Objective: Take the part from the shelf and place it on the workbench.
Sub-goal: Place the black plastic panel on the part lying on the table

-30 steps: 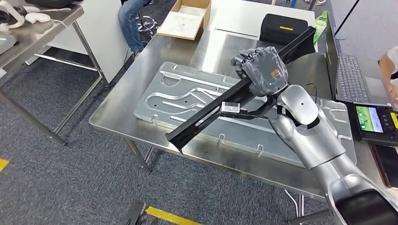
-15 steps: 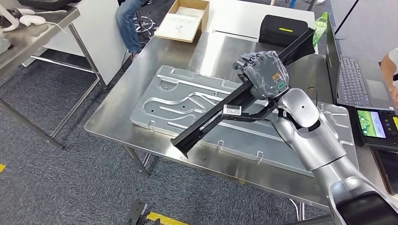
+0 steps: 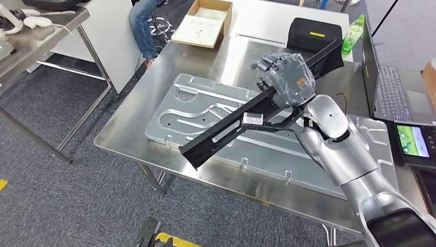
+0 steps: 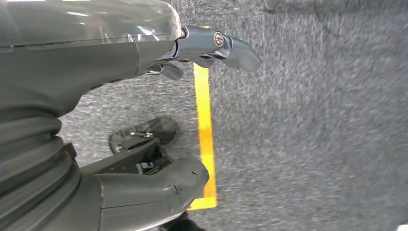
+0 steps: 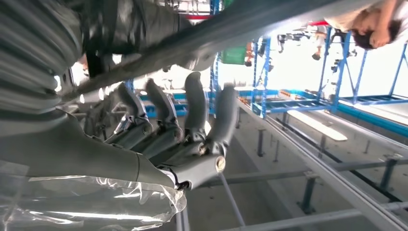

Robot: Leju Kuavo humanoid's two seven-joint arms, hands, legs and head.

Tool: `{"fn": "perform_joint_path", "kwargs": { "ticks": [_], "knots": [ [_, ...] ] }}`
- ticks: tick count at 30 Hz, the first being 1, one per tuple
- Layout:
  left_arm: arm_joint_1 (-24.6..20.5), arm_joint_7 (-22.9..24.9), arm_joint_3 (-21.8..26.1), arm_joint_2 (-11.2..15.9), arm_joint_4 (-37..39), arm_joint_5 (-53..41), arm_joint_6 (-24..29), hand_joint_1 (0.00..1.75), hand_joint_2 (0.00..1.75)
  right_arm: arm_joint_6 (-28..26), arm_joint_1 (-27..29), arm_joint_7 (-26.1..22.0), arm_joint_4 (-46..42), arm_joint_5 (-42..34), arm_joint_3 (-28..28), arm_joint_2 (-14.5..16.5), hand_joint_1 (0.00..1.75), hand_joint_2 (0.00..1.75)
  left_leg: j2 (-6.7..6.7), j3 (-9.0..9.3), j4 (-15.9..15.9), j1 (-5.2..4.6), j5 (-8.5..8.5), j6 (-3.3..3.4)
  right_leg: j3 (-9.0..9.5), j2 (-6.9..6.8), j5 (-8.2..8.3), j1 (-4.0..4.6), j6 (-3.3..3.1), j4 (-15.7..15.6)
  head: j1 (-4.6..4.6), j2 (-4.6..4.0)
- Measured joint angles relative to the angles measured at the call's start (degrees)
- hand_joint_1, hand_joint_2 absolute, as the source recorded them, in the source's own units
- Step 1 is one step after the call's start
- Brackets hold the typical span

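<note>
Above the workbench (image 3: 154,92) and its grey plate (image 3: 205,110), my right hand (image 3: 288,80) is holding the long black part (image 3: 226,131) aloft; my left hand (image 4: 96,96) is hanging over carpet, fingers apart, holding nothing.

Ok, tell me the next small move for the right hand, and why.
Probably lower the part toward the workbench. The right hand holds the long black part, which hangs tilted above the metal plate with its low end past the plate's near edge. It looks not yet set down, so opening the fingers now would likely drop it.
</note>
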Motion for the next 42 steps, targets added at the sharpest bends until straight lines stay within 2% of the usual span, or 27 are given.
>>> {"fn": "perform_joint_path", "kwargs": {
  "ticks": [3, 5, 7, 8, 9, 10, 11, 13, 14, 18, 20, 22, 23, 24, 25, 27, 28, 29, 30, 32, 34, 35, 37, 38, 39, 40, 42],
  "knots": [
    [-0.01, -0.04, -0.55, 0.01, 0.0, 0.02, -0.48, 0.0, 0.0, 0.1, -0.56, 0.71, 0.89, -0.86, -0.07, 0.02, 0.0, 0.0, 0.1, -0.22, 0.8, -0.03, -0.89, -0.81, 0.3, -0.06, -0.01, -0.4, -0.8, -0.44, 0.0, 0.0],
    [-0.04, -0.54, -0.63, 0.02, 0.0, 0.74, -1.09, 0.0, 0.0, 0.03, -1.14, 1.72, 1.82, -1.41, -0.45, 0.09, 0.0, 0.0, 0.25, -2.47, 5.81, 0.04, -3.65, -1.23, 0.66, -0.15, 0.01, -0.63, -1.4, -0.75, -0.03, 0.0],
    [-0.02, -0.91, -0.62, 0.01, 0.0, 1.52, -1.54, 0.0, 0.0, -0.04, -1.5, 3.56, 3.55, -2.55, -1.7, 0.19, 0.0, 0.0, 0.31, -6.25, 13.29, 0.08, -6.48, -1.42, 0.75, -0.18, -0.18, -0.51, -1.79, -0.62, -0.05, 0.0],
    [0.01, -0.99, -0.62, 0.02, 0.0, 1.83, -1.67, 0.0, 0.0, -0.03, -1.6, 4.5, 4.7, -3.28, -2.66, 0.24, 0.0, 0.0, 0.31, -7.53, 15.42, 0.09, -6.66, -1.43, 0.78, -0.19, -0.31, -0.45, -1.85, -0.49, -0.05, 0.0],
    [0.03, -1.01, -0.61, 0.03, 0.0, 2.06, -1.74, 0.0, 0.0, 0.1, -1.78, 5.3, 5.93, -3.94, -3.71, 0.27, 0.0, 0.0, 0.31, -7.91, 15.56, 0.09, -5.79, -1.37, 0.81, -0.2, -0.47, -0.42, -1.85, -0.33, -0.05, 0.0],
    [0.02, -1.02, -0.61, 0.04, 0.0, 2.19, -1.75, 0.0, 0.0, 0.46, -2.18, 5.85, 7.29, -4.52, -4.72, 0.3, 0.0, 0.0, 0.31, -7.2, 13.47, 0.08, -3.95, -1.22, 0.87, -0.18, -0.65, -0.4, -1.8, -0.13, -0.05, 0.0],
    [-0.01, -1.03, -0.61, 0.07, 0.0, 2.28, -1.71, 0.0, 0.0, 1.17, -2.86, 6.37, 8.89, -5.05, -5.7, 0.31, 0.0, 0.0, 0.31, -5.72, 9.81, 0.06, -1.72, -0.95, 0.91, -0.16, -0.86, -0.4, -1.69, 0.08, -0.05, 0.0],
    [-0.15, -1.01, -0.61, 0.13, 0.0, 2.3, -1.51, 0.0, 0.0, 3.25, -4.88, 7.58, 12.62, -6.41, -7.4, 0.16, 0.0, 0.0, 0.31, -2.82, 3.38, -0.16, 0.83, -0.43, 0.81, -0.08, -1.21, -0.24, -1.32, 0.5, -0.04, 0.0],
    [-0.2, -0.98, -0.61, 0.15, 0.0, 2.31, -1.43, 0.0, 0.0, 4.18, -5.95, 8.16, 14.56, -7.24, -8.2, 0.01, 0.0, 0.0, 0.3, -2.11, 1.7, -0.28, 1.11, -0.25, 0.69, -0.07, -1.26, -0.17, -1.07, 0.61, -0.03, 0.0],
    [-0.26, -0.88, -0.61, 0.16, 0.0, 2.32, -1.34, 0.0, 0.0, 5.22, -9.03, 8.76, 20.38, -9.64, -11.45, -0.68, 0.0, 0.0, 0.27, -1.44, 0.23, -0.17, 1.21, 0.62, 0.46, -0.1, -1.78, -0.3, 0.15, 1.05, -0.02, 0.0],
    [-0.45, -0.88, -0.61, 0.16, 0.0, 2.33, -1.32, 0.0, 0.0, 5.54, -10.08, 9.13, 22.25, -10.43, -12.73, -0.89, 0.0, 0.0, 0.32, -0.97, -0.38, 0.05, 1.43, 1.13, -1.43, -0.08, -4.26, -0.49, 0.7, 5.27, 0.02, 0.0],
    [-0.55, -0.84, -0.61, 0.15, 0.0, 2.33, -1.36, 0.0, 0.0, 6.21, -10.75, 10.17, 24.05, -12.0, -13.88, -0.98, 0.0, 0.0, 0.33, -0.87, -0.42, 0.04, 1.37, 1.36, -5.09, -0.08, -7.27, -0.64, 1.18, 12.4, 0.03, 0.0],
    [-0.52, -0.8, -0.61, 0.14, 0.0, 2.33, -1.39, 0.0, 0.0, 6.73, -10.95, 10.81, 24.96, -12.92, -14.49, -0.99, 0.0, 0.0, 0.3, -0.83, -0.38, 0.04, 1.3, 1.41, -6.54, -0.09, -7.77, -0.75, 1.37, 14.89, 0.04, 0.0],
    [-0.47, -0.75, -0.61, 0.14, 0.0, 2.33, -1.43, 0.0, 0.0, 7.4, -11.17, 11.33, 25.85, -13.75, -15.07, -1.01, 0.0, 0.0, 0.26, -0.78, -0.31, 0.04, 1.2, 1.41, -7.11, -0.09, -7.16, -0.88, 1.5, 15.44, 0.04, 0.0],
    [-0.44, -0.72, -0.62, 0.12, 0.0, 2.34, -1.49, 0.0, 0.0, 8.25, -11.53, 11.83, 26.77, -14.52, -15.63, -1.03, 0.0, 0.0, 0.22, -0.7, -0.21, 0.05, 1.07, 1.35, -6.63, -0.11, -5.53, -1.02, 1.58, 13.88, 0.04, 0.0],
    [-0.45, -0.69, -0.63, 0.09, 0.0, 2.36, -1.62, 0.0, 0.0, 9.91, -12.67, 12.41, 28.5, -15.61, -16.46, -1.06, 0.0, 0.0, 0.16, -0.56, 0.11, -0.01, 0.65, 0.98, -3.36, -0.15, -1.38, -1.23, 1.6, 6.57, 0.03, 0.0],
    [-0.5, -0.69, -0.63, 0.09, 0.0, 2.38, -1.69, 0.0, 0.0, 10.61, -13.36, 12.58, 29.4, -15.98, -16.74, -1.06, 0.0, 0.0, 0.15, -0.59, 0.32, -0.11, 0.45, 0.74, -1.9, -0.11, -0.21, -1.15, 1.47, 3.35, 0.03, 0.0],
    [-0.54, -0.69, -0.63, 0.09, 0.0, 2.4, -1.74, 0.0, 0.0, 11.09, -13.94, 12.66, 30.32, -16.22, -16.93, -1.07, 0.0, 0.0, 0.16, -0.66, 0.45, -0.21, 0.34, 0.49, -1.02, -0.07, 0.26, -1.02, 1.3, 1.36, 0.02, 0.0],
    [-0.55, -0.68, -0.63, 0.1, 0.0, 2.42, -1.79, 0.0, 0.0, 11.37, -14.34, 12.68, 31.23, -16.38, -17.08, -1.09, 0.0, 0.0, 0.16, -0.71, 0.46, -0.29, 0.3, 0.25, -0.77, -0.01, 0.01, -0.83, 1.03, 0.77, 0.02, 0.0],
    [-0.51, -0.66, -0.63, 0.1, 0.0, 2.44, -1.84, 0.0, 0.0, 11.74, -14.69, 12.37, 32.64, -16.7, -17.22, -1.11, 0.0, 0.0, 0.18, -0.75, 0.45, -0.29, 0.13, -0.29, -0.7, 0.0, 0.01, -0.78, 0.32, 0.55, 0.0, 0.0],
    [-0.55, -0.68, -0.64, 0.1, 0.0, 2.44, -1.85, 0.0, 0.0, 12.3, -14.8, 11.93, 33.59, -17.07, -17.29, -1.07, 0.0, 0.0, 0.24, -1.37, 2.27, -0.21, -1.3, -0.84, -0.37, -0.12, 0.0, -0.98, -0.51, 0.33, -0.02, 0.0],
    [-0.59, -0.69, -0.64, 0.1, 0.0, 2.44, -1.85, 0.0, 0.0, 12.82, -14.84, 11.79, 34.01, -17.22, -17.3, -1.03, 0.0, 0.0, 0.28, -2.5, 4.92, -0.13, -2.8, -1.06, -0.18, -0.24, -0.02, -1.05, -0.86, 0.24, -0.02, 0.0],
    [-0.52, -0.72, -0.66, 0.1, 0.0, 2.45, -1.86, 0.0, 0.0, 14.41, -14.9, 11.21, 34.87, -17.69, -17.31, -0.9, 0.0, 0.0, 0.32, -6.13, 12.72, -0.05, -6.18, -1.32, -0.04, -0.45, -0.15, -0.88, -1.24, 0.26, -0.02, 0.0],
    [-0.41, -0.72, -0.67, 0.1, 0.0, 2.47, -1.86, 0.0, 0.0, 15.58, -14.91, 10.6, 35.24, -18.12, -17.31, -0.79, 0.0, 0.0, 0.33, -7.82, 15.94, -0.02, -7.06, -1.37, 0.0, -0.5, -0.2, -0.79, -1.31, 0.29, -0.02, 0.0],
    [-0.3, -0.73, -0.67, 0.12, 0.0, 2.49, -1.87, 0.0, 0.0, 16.85, -14.9, 9.82, 35.55, -18.68, -17.31, -0.67, 0.0, 0.0, 0.33, -8.67, 17.24, -0.02, -6.85, -1.34, 0.05, -0.51, -0.26, -0.71, -1.37, 0.32, -0.02, 0.0],
    [-0.23, -0.75, -0.67, 0.14, 0.0, 2.51, -1.87, 0.0, 0.0, 18.32, -14.9, 8.97, 35.79, -19.33, -17.31, -0.52, 0.0, 0.0, 0.33, -8.35, 16.12, -0.03, -5.48, -1.19, 0.15, -0.49, -0.34, -0.63, -1.39, 0.37, -0.02, 0.0],
    [-0.2, -0.86, -0.67, 0.23, 0.0, 2.66, -1.88, 0.0, 0.0, 20.77, -14.9, 7.62, 36.06, -20.35, -17.31, -0.28, 0.0, 0.0, 0.32, -5.21, 8.74, -0.13, -1.22, -0.54, 0.4, -0.4, -0.6, -0.52, -1.32, 0.48, -0.02, 0.0]
  ]
}}
